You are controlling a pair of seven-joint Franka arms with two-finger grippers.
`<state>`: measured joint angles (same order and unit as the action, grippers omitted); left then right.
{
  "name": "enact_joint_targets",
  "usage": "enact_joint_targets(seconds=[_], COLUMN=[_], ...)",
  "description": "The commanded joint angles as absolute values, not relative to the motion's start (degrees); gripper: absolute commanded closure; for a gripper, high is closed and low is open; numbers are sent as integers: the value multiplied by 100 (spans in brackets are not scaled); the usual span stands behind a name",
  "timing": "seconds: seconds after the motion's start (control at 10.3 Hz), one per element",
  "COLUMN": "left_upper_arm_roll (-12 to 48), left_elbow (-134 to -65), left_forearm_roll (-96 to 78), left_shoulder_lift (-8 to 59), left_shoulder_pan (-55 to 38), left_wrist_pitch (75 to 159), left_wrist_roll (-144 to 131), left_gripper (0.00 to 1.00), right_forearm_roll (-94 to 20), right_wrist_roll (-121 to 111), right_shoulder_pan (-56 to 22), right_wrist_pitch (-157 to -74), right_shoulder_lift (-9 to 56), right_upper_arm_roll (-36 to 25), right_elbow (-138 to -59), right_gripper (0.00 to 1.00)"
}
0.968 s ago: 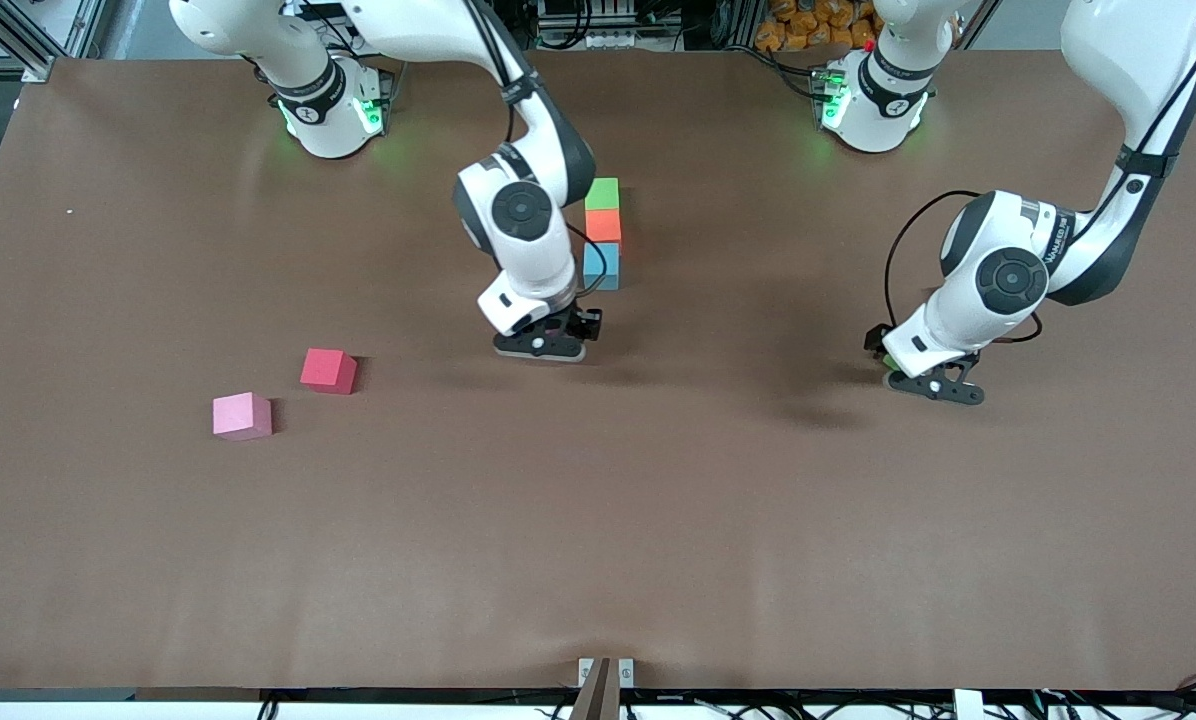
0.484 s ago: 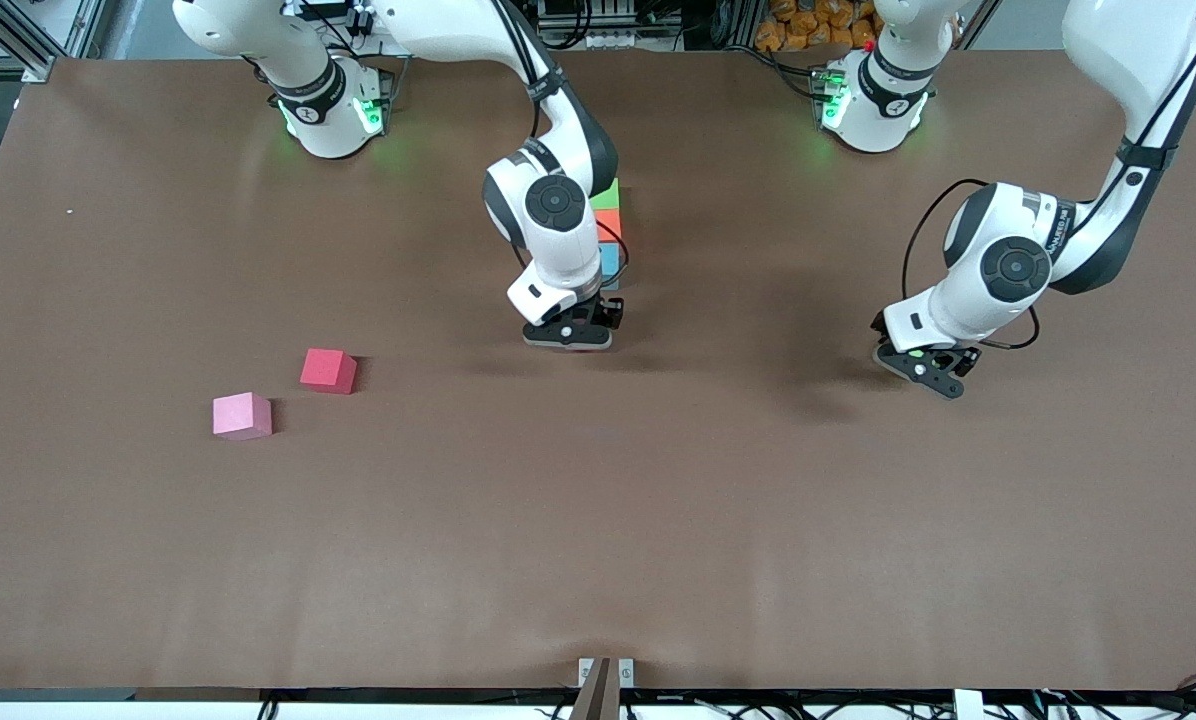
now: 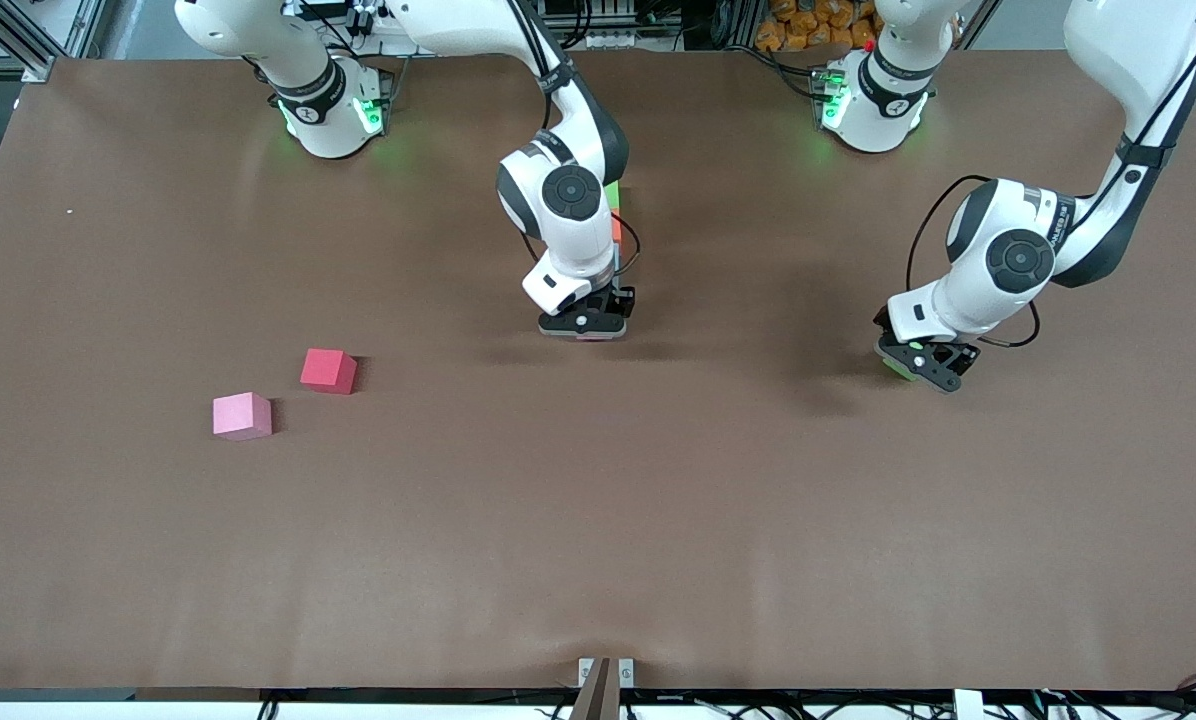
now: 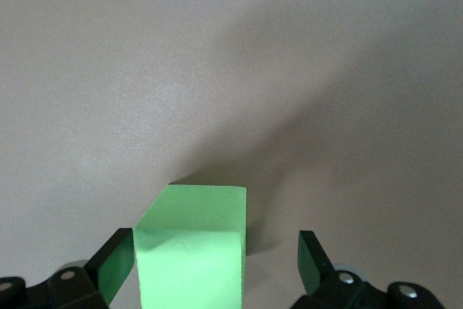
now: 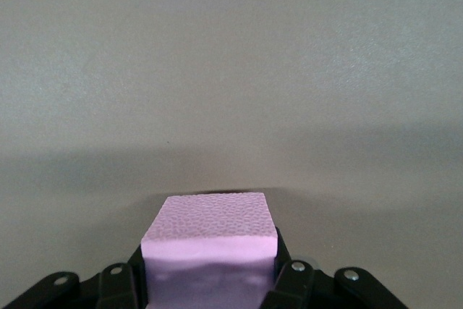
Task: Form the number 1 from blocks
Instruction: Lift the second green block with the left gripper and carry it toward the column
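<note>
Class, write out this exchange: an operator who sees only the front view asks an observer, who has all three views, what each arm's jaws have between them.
Operator: In my front view the right arm's jaws hide their load. What is it?
Observer: The right wrist view shows a pale purple matte cube gripped between shut jaws.
Operator: And the left arm's jaws?
Observer: The left wrist view shows a green matte cube sitting on the brown table between open jaws, with a clear gap on one side.
</note>
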<state>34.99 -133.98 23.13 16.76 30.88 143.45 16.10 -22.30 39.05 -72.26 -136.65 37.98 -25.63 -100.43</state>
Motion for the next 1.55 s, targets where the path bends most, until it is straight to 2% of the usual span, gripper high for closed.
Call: enact_joint_targets(seconds=[0.0, 0.58, 1.16, 1.35, 1.45], left_upper_arm_roll=[3533, 3533, 3498, 3489, 3481], left_elbow=[-13641, -13605, -13597, -13588, -13588], left_forearm_roll=[2276, 2514, 2697, 2698, 2698], left_shoulder_lift=[1599, 1968, 2259, 2259, 2259], left_shoulder_pan=[3357, 3612, 3612, 3612, 3612], left_wrist_pitch=[14721, 15108, 15135, 15135, 15126], left_wrist_roll=[1950, 1960, 1925, 1898, 1881], left_gripper=[0, 0, 0, 72, 80], right_forearm_roll=[-2382, -2382, -2382, -2382, -2382], right_wrist_roll=[3920, 3973, 3981, 3981, 3981], right_shoulder_pan=[-7409, -7488, -7567, -7602, -7603], right_wrist_pitch=[-13614, -13605, -13597, -13571, -13562], right_shoulder_lift=[3981, 3999, 3973, 3964, 3964], right_upper_arm_roll=[-2654, -2584, -2584, -2584, -2584], right_elbow=[-9923, -9976, -10072, -10072, -10072], right_gripper=[41, 41, 41, 41, 41])
